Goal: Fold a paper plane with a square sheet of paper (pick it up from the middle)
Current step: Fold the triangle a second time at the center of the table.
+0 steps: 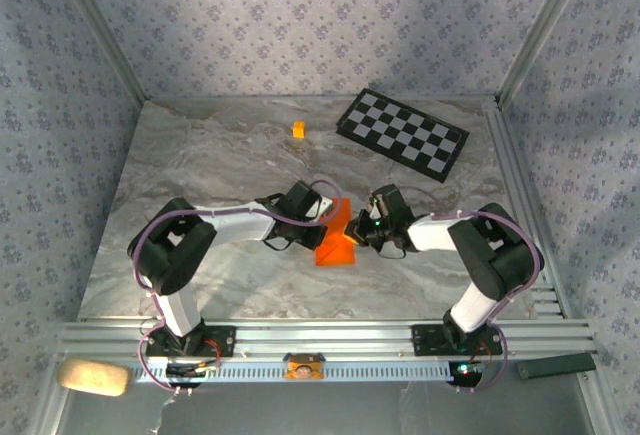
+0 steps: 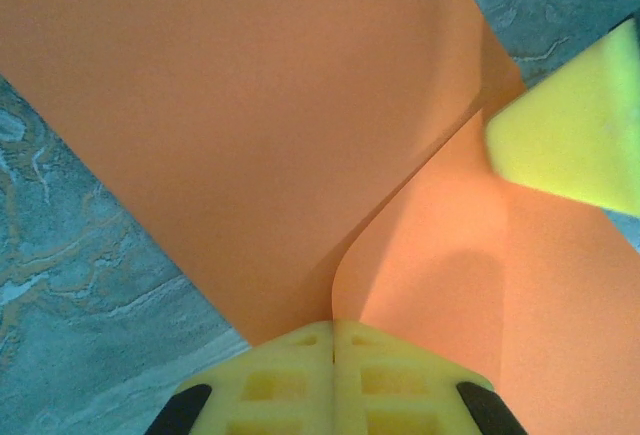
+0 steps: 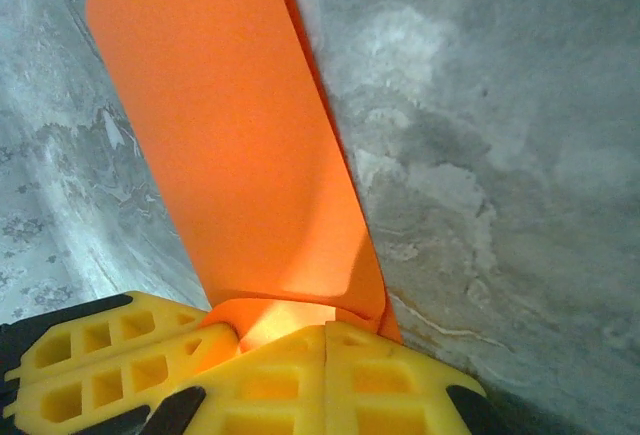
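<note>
Your square sheet of paper (image 1: 335,247) is in the middle of the tabletop (image 1: 200,155), right between your two arms. It is bright orange and it is not flat. The near part lies on the grey marble top, and the far part is bent up off it. Your left pincer (image 1: 327,212) comes at the paper from the left and your right pincer (image 1: 358,229) comes from the right, and both touch it. In the left wrist view, your left pincer is shut tight, with its two yellow fingers (image 2: 270,385) pressed together. An edge of the folded paper slants down from the upper right to where they meet, so this pincer has hold of the paper at that edge. One big flap spreads out to the left of the edge and one to the right. Another yellow fingertip (image 2: 570,135) sits at the right edge of that view, against the paper. In the right wrist view, your right pincer is shut too, and it pinches the paper at its near end. From there the paper goes up and away as a long orange strip. At the back of the tabletop you have a tiny orange-yellow cube (image 1: 298,129) and a black-and-white checkered board (image 1: 402,133), both well apart from the paper.
</note>
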Motion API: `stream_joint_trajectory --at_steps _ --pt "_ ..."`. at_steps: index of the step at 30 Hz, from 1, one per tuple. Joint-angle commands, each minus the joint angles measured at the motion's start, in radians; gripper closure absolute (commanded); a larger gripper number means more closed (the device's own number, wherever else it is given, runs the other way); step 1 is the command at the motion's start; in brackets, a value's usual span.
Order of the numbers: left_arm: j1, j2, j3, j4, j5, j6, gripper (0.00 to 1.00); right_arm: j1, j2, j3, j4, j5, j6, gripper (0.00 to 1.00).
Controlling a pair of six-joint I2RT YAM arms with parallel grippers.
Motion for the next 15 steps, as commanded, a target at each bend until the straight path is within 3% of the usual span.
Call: stream_joint_trajectory --at_steps 1,6,15 --pt "0.000 0.040 -0.010 -0.072 -0.021 0.018 0.97 -0.013 -0.025 0.058 -0.055 -0.029 -0.058 0.98" --pt "0.001 0.044 -0.008 -0.074 -0.017 0.021 0.97 -0.042 0.037 0.054 -0.033 -0.039 -0.049 0.98" --pt "0.001 0.043 -0.010 -0.079 -0.020 0.023 0.98 -0.062 0.044 -0.024 0.006 0.072 -0.012 0.99"
